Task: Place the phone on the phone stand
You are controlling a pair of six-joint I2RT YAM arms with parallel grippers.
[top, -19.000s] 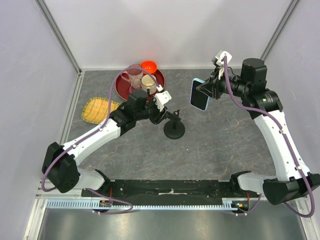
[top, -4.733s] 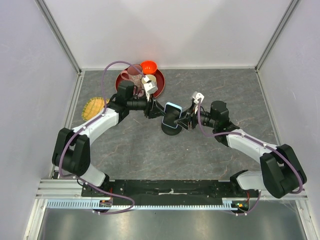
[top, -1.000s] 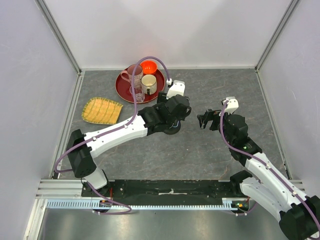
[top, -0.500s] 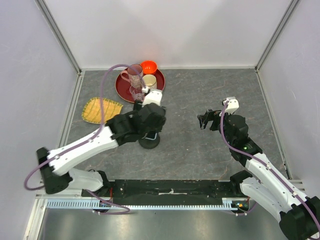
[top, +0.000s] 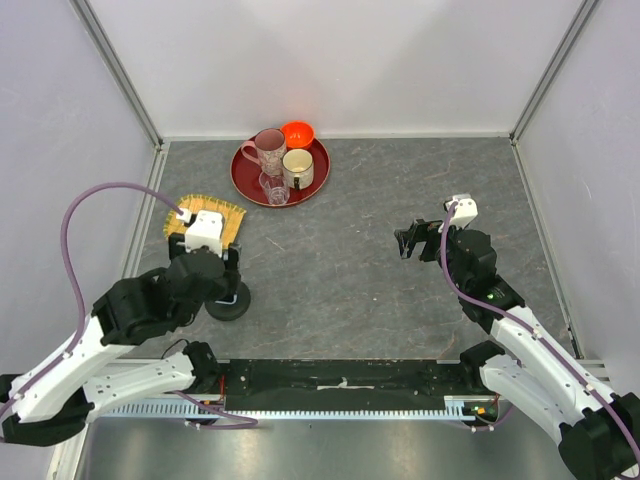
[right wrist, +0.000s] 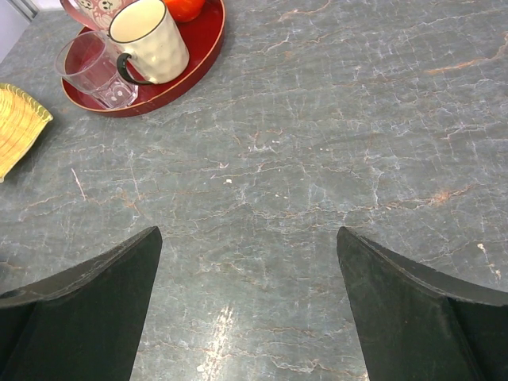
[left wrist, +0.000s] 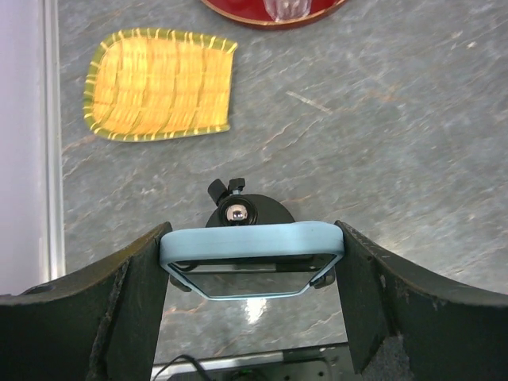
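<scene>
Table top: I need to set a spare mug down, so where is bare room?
Bare room spans the middle, between the red tray, the phone stand and the open right gripper, and the far right corner. Crowded at left: yellow mat and left gripper clamping the phone.

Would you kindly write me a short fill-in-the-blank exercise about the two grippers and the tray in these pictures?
1. The left gripper is shut on the ___.
2. The right gripper is ___ and holds nothing.
3. The cream mug stands on the ___ tray.
Missing words: phone; open; red.
</scene>
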